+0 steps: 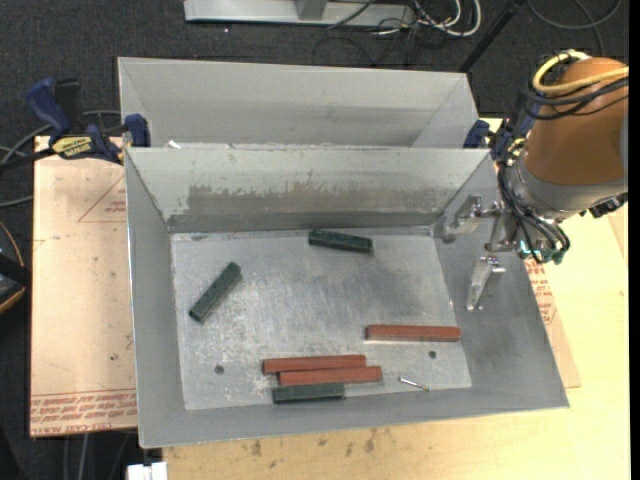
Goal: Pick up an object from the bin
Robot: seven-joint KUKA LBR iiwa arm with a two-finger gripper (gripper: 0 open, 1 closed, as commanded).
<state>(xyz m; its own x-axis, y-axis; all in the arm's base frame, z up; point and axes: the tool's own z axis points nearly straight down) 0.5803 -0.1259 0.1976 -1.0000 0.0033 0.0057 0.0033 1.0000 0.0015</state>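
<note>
Grey metal bin [300, 298]: gripper [480, 286] hangs over its right sloping wall, near a red-brown flat bar [413, 334], apart from it; jaws spread or pressed, cannot tell.

Dark carpet [60, 28] underneath; grey flat stand base [250, 10] at top (cables [445, 3] tangled just beside).

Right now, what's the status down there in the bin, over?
Arm at the bin right wall, carrying nothing visible. Nearest thing: red-brown bar on the floor, untouched. More bars further left; nothing blocking.
</note>
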